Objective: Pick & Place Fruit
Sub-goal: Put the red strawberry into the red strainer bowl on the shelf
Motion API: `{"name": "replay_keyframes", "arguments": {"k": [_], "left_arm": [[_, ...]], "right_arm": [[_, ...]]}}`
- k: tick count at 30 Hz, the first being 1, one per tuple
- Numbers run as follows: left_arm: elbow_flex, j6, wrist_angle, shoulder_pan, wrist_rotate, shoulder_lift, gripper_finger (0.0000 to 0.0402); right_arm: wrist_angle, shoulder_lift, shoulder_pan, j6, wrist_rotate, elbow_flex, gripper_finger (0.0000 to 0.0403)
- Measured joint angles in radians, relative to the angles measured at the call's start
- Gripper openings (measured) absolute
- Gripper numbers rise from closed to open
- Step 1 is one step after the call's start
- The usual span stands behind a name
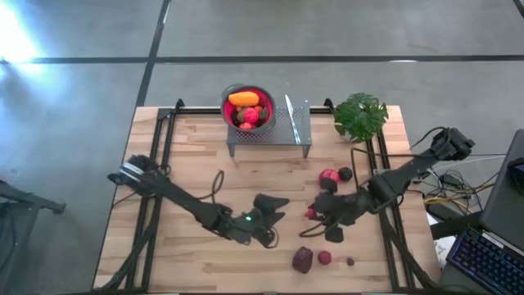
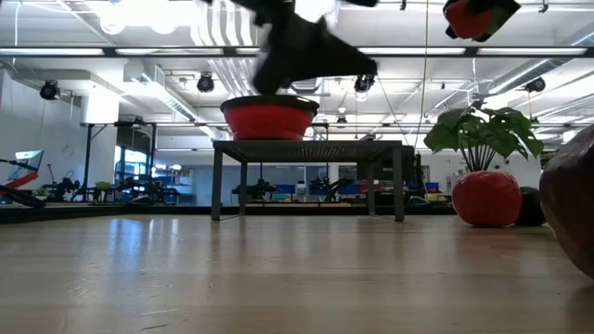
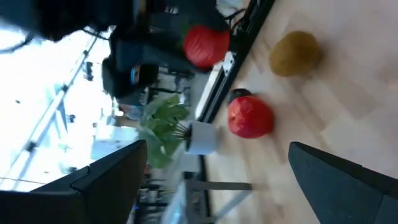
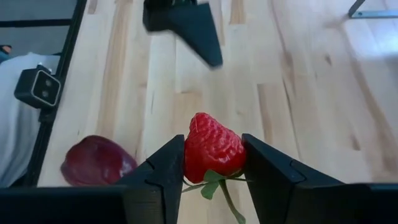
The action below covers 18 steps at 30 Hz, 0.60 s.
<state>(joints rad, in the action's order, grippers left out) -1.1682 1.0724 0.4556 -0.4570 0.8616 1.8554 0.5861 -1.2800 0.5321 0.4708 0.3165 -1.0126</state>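
You are working over a wooden table (image 1: 196, 156) whose far edge carries a small metal stand (image 1: 270, 131) in the upper middle of the high view; on its left end sits the bowl (image 1: 248, 107), already holding an orange fruit and some red ones. Your right gripper (image 1: 321, 215) is hovering right of centre in that view, and its jaws are standing narrow, pinching a strawberry (image 4: 213, 148) between them, leafy end trailing toward the wrist camera. Your left gripper (image 1: 274, 206) is moving at lower centre with its fingers spread wide and holding nothing. The relation that matters now: the bowl is lying up and to the left of the held strawberry, well apart from it, so the carry looks to be running by way of a handover to the left gripper. Loose fruit is still lying about: a red apple (image 1: 329, 175) just above the right gripper and a dark maroon fruit (image 1: 303, 260) near the bottom edge.
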Motion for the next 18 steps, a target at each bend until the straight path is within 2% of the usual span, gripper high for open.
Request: {"name": "replay_keyframes", "arguments": {"k": [5, 9, 18], "left_arm": [[-0.149, 0.145, 0.004, 0.016, 0.008, 0.105, 0.0394], [-0.237, 0.198, 0.001, 0.019, 0.039, 0.166, 0.0394], [-0.27, 0.276, -0.001, 0.028, 0.032, 0.206, 0.0394]], "right_arm": [[-0.001, 0.002, -0.012, -0.034, -0.002, 0.0, 0.0134], [-0.004, 0.002, -0.012, -0.057, -0.002, 0.0, 0.0137], [-0.054, 0.007, -0.014, -0.093, -0.002, 0.0, 0.0133]]}}
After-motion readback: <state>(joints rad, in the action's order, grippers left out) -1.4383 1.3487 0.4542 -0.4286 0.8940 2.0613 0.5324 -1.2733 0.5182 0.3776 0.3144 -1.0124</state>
